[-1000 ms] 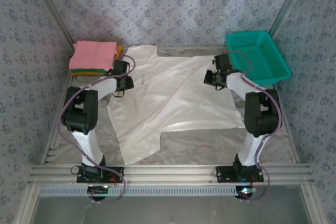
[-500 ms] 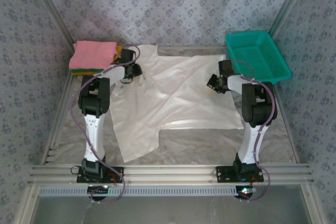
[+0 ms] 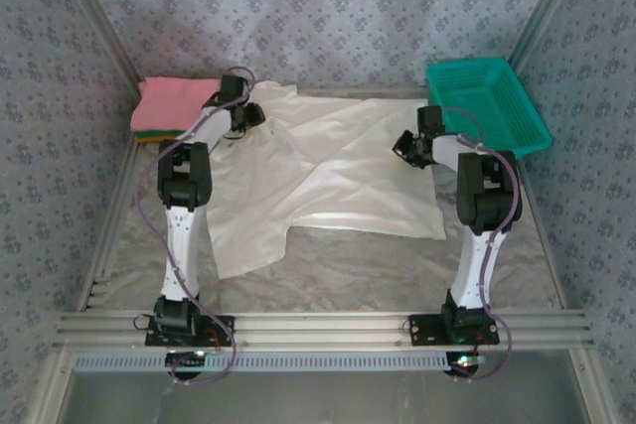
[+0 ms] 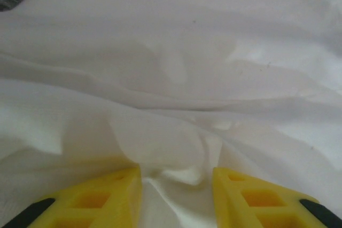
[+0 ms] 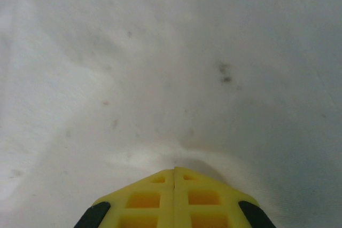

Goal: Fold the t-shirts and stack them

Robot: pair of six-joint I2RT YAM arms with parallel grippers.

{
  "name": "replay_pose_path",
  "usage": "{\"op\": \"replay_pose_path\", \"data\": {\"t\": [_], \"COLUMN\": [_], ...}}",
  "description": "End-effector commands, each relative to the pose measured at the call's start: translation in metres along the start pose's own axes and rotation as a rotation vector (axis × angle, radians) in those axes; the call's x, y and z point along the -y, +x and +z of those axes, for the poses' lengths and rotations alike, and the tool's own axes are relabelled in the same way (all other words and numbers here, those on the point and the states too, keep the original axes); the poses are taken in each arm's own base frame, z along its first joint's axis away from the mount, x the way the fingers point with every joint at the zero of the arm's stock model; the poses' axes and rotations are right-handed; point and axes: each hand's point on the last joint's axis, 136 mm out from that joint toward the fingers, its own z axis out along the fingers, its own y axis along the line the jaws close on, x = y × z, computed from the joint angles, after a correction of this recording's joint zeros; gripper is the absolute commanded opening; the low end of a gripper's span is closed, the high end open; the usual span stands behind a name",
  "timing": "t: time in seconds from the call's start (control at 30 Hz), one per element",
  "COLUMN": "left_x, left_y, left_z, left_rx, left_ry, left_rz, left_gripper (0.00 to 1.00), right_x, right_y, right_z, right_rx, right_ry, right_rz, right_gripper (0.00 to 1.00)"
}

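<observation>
On the table, the limp, light white t-shirt [image 3: 328, 171] is pinched by the closed right gripper [image 3: 408, 146]; the left gripper [image 4: 176, 182], part-open, apparently bunches its far edge.

A t-shirt [image 3: 328, 181] lies spread across the middle of the bench [image 3: 497, 275]. At the far left corner sits a stack of folded shirts [image 3: 174, 106], touching the spread one's edge. A basket [image 3: 487, 106] sits at the far right corner, just beside it.
</observation>
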Motion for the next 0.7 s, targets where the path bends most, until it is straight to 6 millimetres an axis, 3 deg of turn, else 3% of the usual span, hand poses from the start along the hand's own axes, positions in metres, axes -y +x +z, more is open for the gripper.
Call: {"op": "replay_pose_path", "data": {"t": [0.0, 0.1, 0.2, 0.27, 0.37, 0.53, 0.67], "left_x": [0.028, 0.032, 0.018, -0.002, -0.048, -0.127, -0.148], "left_y": [-0.032, -0.040, -0.015, 0.025, 0.096, 0.217, 0.278], "left_z": [-0.085, -0.161, -0.220, -0.246, -0.272, -0.311, -0.327], "left_rx": [0.113, 0.239, 0.272, 0.249, 0.165, -0.052, -0.123], "left_ry": [0.063, 0.067, 0.041, 0.003, -0.098, -0.334, -0.345], "left_rz": [0.040, 0.057, 0.044, 0.013, -0.052, -0.181, -0.355], "left_gripper": [0.42, 0.48, 0.50, 0.50, 0.51, 0.51, 0.52], "right_x": [-0.034, -0.053, -0.063, -0.066, -0.053, -0.035, -0.035], "right_y": [-0.020, -0.024, -0.013, 0.004, 0.049, 0.119, 0.168], "right_z": [-0.043, -0.082, -0.123, -0.145, -0.156, -0.159, -0.161], "right_rx": [0.038, 0.070, 0.104, 0.142, 0.152, 0.103, 0.064], "right_ry": [-0.059, -0.094, -0.130, -0.158, -0.149, -0.142, -0.193], "right_rz": [-0.064, -0.114, -0.161, -0.198, -0.284, -0.429, -0.541], "right_gripper": [0.01, 0.14, 0.24, 0.29, 0.35, 0.37, 0.43]}}
